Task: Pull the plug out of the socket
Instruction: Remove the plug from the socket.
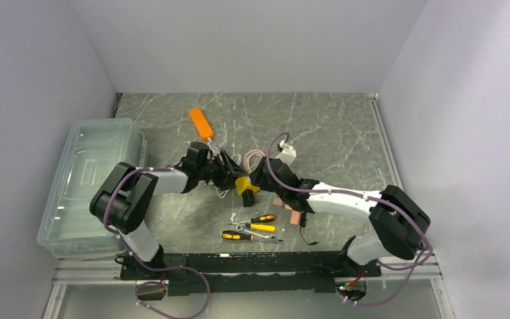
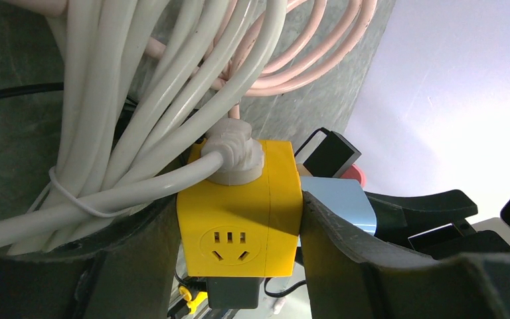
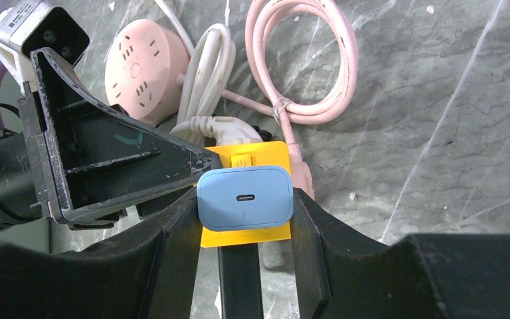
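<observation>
From above, the left gripper [image 1: 231,178] and right gripper [image 1: 257,181] are flanking the yellow socket [image 1: 244,186] mid-tabletop [image 1: 332,133]. Left wrist: jaws are clamping the socket's sides. Right wrist: jaws are pinching the blue plug [image 3: 244,197], which is jutting from the socket toward the camera.

Left arm [image 1: 163,181] and right arm [image 1: 342,198] stretched inward, nearly meeting, left gripper [image 2: 239,226] clamped tight, right gripper [image 3: 246,199] gripping
</observation>
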Controlling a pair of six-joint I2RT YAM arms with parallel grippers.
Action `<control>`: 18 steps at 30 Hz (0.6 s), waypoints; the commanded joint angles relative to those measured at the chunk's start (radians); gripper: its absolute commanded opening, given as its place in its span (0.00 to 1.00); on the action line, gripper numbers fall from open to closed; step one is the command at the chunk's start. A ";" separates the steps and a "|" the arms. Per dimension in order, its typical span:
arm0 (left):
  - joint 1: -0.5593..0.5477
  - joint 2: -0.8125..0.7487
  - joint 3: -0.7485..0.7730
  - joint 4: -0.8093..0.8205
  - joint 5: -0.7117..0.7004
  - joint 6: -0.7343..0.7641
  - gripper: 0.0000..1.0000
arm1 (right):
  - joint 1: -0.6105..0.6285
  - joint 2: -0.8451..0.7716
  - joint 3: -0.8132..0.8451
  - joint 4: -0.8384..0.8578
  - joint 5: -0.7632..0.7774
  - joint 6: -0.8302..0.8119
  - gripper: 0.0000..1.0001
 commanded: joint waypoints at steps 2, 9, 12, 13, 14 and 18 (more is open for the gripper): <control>-0.018 0.011 0.011 -0.033 0.000 0.056 0.22 | 0.009 -0.023 0.025 0.018 0.031 0.019 0.00; -0.019 0.007 0.011 -0.021 0.002 0.066 0.15 | 0.038 -0.006 0.066 -0.014 0.068 -0.013 0.00; -0.019 0.001 0.011 -0.020 -0.001 0.073 0.13 | 0.063 0.005 0.093 -0.041 0.104 -0.031 0.00; -0.019 0.000 0.012 -0.023 -0.001 0.075 0.12 | 0.070 0.011 0.104 -0.055 0.119 -0.037 0.00; -0.019 -0.001 0.012 -0.025 -0.003 0.078 0.12 | 0.079 0.015 0.117 -0.070 0.131 -0.044 0.00; -0.019 -0.003 0.014 -0.031 -0.006 0.083 0.09 | 0.094 0.030 0.135 -0.089 0.145 -0.047 0.00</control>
